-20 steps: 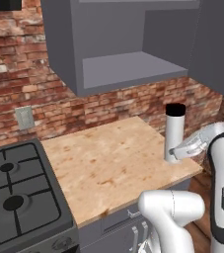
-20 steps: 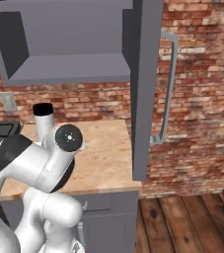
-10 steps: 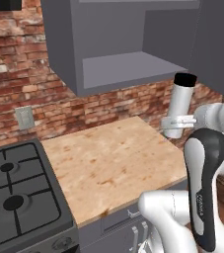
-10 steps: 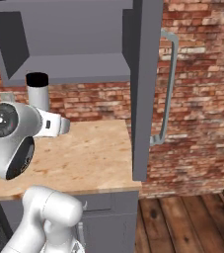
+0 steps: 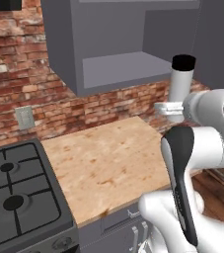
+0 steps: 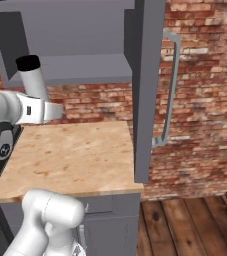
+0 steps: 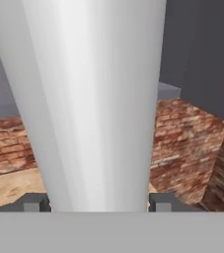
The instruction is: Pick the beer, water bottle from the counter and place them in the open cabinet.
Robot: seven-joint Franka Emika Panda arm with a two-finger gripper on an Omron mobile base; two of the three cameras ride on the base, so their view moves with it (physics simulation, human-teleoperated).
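Here the gripper point(image 7: 98, 202) is clamped on the water bottle point(image 5: 180, 86), its two dark fingertips point(image 7: 33, 202) pressed against either side of the silver-grey body near the bottom of the hand view. The jaws stand partly apart, as wide as the bottle they squeeze.

In the left base view the bottle sits in the upper right of the frame, lifted well above the counter point(image 5: 108, 163) and roughly level with the front lip of the open cabinet point(image 5: 118, 69). Its black cap reaches just above that lip. In the right base view the bottle point(image 6: 34, 80) appears at the upper left, leaning a little, with the cabinet's shelf point(image 6: 85, 67) behind it and to the right.

The shelf is a bare flat grey surface, with room across its width. Its right side is bounded by a tall grey panel point(image 6: 145, 90) running down the middle of the right base view, carrying a curved bar handle point(image 6: 167, 90). Below, the tan wood-grain top lies bare from the stove point(image 5: 19, 197) at the lower left of the left base view across to its right edge. Brick wall point(image 5: 29, 99) closes off the back, with a grey outlet plate point(image 5: 23, 117) set in it.

The bottle is a plain, smooth cylinder, pale silver with a soft bright streak down its length, topped by a short black cap.
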